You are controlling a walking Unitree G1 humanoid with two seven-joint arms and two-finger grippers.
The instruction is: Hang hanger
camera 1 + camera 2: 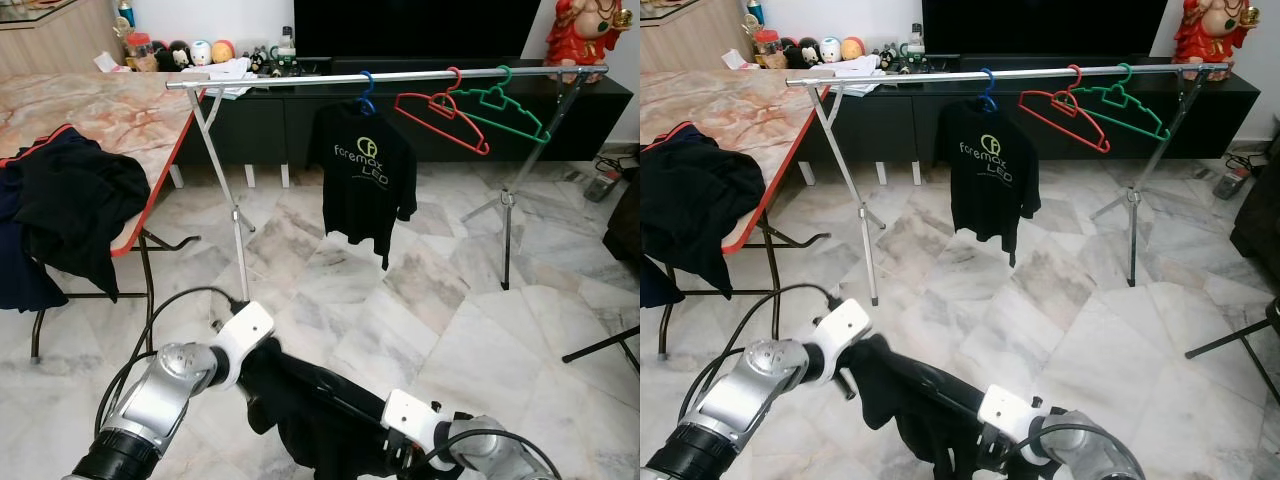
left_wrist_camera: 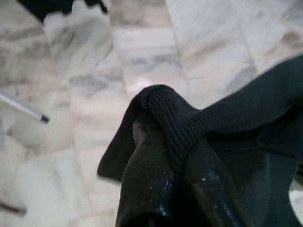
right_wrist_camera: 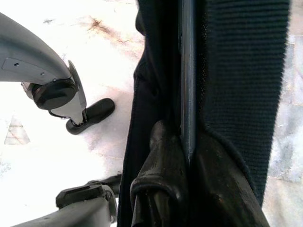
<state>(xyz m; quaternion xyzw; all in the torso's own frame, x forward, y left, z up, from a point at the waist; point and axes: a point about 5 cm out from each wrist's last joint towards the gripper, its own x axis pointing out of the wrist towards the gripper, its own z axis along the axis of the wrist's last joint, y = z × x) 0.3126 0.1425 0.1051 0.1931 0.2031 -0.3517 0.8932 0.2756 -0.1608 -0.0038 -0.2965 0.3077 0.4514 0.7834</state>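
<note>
Silver metal clothes rail [image 1: 300, 79] standing on white marble floor [image 1: 400, 300], black printed T-shirt [image 1: 362, 180], red plastic hanger [image 1: 440, 115], green plastic hanger [image 1: 500, 105] hanging from it

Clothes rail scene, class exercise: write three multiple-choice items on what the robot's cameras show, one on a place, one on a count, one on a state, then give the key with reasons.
1. Where does the black printed T-shirt hang?
A. on the rail
B. on the table
C. on the floor

2. How many bare hangers are on the rail?
A. one
B. two
C. four

3. What is the left gripper doing?
A. hanging open
B. pinching dark cloth
C. touching the rail

Key: 1 A, it hangs from a blue hanger hooked on the rail. 2 B, a red hanger and a green hanger. 3 B, its fingers clamp the dark garment; the right gripper grips a thin bar inside that garment.
</note>
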